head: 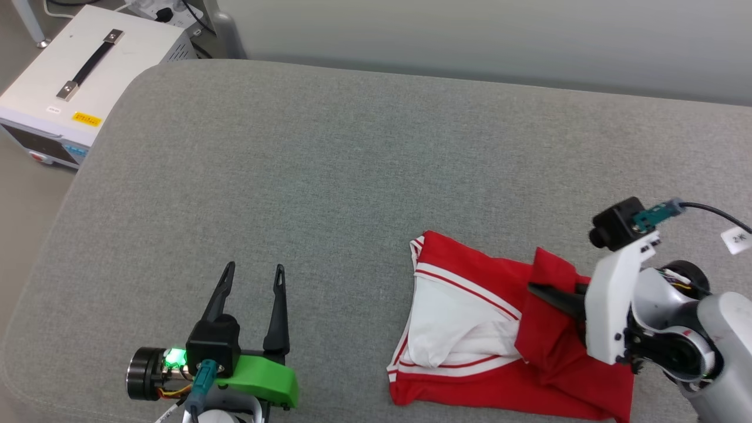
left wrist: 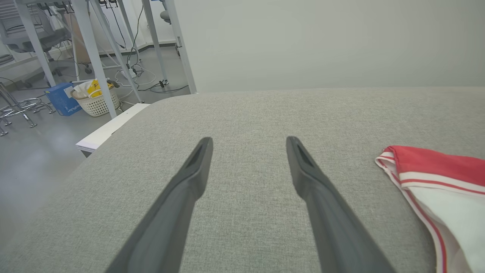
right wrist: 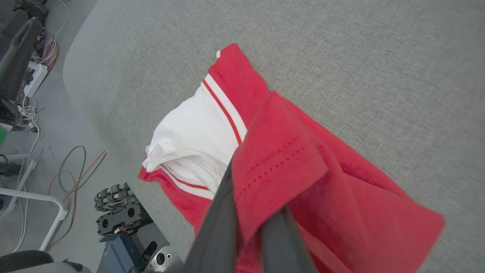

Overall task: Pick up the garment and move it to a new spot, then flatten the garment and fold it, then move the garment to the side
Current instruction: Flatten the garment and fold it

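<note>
Gripping a raised fold of cloth, the right tool (head: 546, 294) has its two dark fingers closed on the red jersey T-shirt with white striped-trim sleeves (head: 546, 346). In the right wrist view the red fabric drapes over both fingers and hides their tips. The shirt lies at the near right part of the grey fabric-covered counter (head: 329, 176), bunched into a compact bundle. One white sleeve faces up on its left half, and red panels are doubled over on its right. Its near edge sits close to the counter's front edge.

The left tool (head: 255, 271) hovers low over bare grey fabric, well apart from the shirt, with its fingers spread wide and nothing between them.

Judging by the layout, the shirt is already out on the counter and at least partly doubled. But the bundle is uneven, with a loose sleeve and a lifted flap, so the fold does not look finished. What seems left is laying this flap down, squaring the bundle, and shifting it aside. Whether the present grip serves the fold or the final move cannot be told.
</note>
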Controlling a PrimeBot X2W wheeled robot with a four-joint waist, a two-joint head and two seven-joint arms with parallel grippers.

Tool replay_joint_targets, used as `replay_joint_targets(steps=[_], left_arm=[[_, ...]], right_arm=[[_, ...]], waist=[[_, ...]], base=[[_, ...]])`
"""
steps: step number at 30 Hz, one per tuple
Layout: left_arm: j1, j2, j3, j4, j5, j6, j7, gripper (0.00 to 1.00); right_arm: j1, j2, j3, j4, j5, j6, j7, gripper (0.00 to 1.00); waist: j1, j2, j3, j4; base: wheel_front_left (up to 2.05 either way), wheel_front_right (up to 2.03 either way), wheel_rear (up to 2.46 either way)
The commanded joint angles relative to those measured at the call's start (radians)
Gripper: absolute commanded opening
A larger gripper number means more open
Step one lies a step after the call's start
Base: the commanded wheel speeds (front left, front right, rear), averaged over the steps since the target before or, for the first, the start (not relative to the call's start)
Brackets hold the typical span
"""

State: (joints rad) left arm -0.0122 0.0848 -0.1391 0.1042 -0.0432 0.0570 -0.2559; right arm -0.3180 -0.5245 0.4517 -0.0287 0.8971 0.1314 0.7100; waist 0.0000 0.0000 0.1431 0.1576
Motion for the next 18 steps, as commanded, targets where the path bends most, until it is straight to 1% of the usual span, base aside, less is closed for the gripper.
replay_joint_targets(steps=[1,4,8,14,18], left_arm=[[-0.023,-0.01,-0.003,0.003,0.006,-0.003,-0.006,1.0],[-0.033,-0.014,-0.007,0.006,0.007,-0.002,-0.006,1.0],[-0.04,-0.017,-0.008,0.008,0.007,-0.003,-0.006,1.0],[-0.054,-0.021,-0.006,0.01,0.009,-0.002,-0.006,1.0],[-0.057,-0.023,-0.006,0.013,0.009,-0.001,-0.006,1.0]], right_arm=[[-0.041,0.02,0.027,0.021,-0.006,-0.001,-0.002,0.0],[-0.106,0.053,0.091,0.075,-0.014,-0.001,-0.018,0.0],[-0.171,0.092,0.149,0.148,-0.007,-0.001,-0.051,0.0],[-0.218,0.115,0.228,0.278,0.003,-0.001,-0.082,0.0],[-0.227,0.116,0.271,0.35,0.011,-0.001,-0.101,0.0]], waist=[[0.0,0.0,0.014,0.013],[0.0,0.0,0.023,0.021],[0.0,0.0,0.033,0.027],[0.0,0.0,0.048,0.031],[0.0,0.0,0.05,0.028]], base=[[0.0,0.0,0.0],[0.0,0.0,0.0],[0.0,0.0,0.0],[0.0,0.0,0.0],[0.0,0.0,0.0]])
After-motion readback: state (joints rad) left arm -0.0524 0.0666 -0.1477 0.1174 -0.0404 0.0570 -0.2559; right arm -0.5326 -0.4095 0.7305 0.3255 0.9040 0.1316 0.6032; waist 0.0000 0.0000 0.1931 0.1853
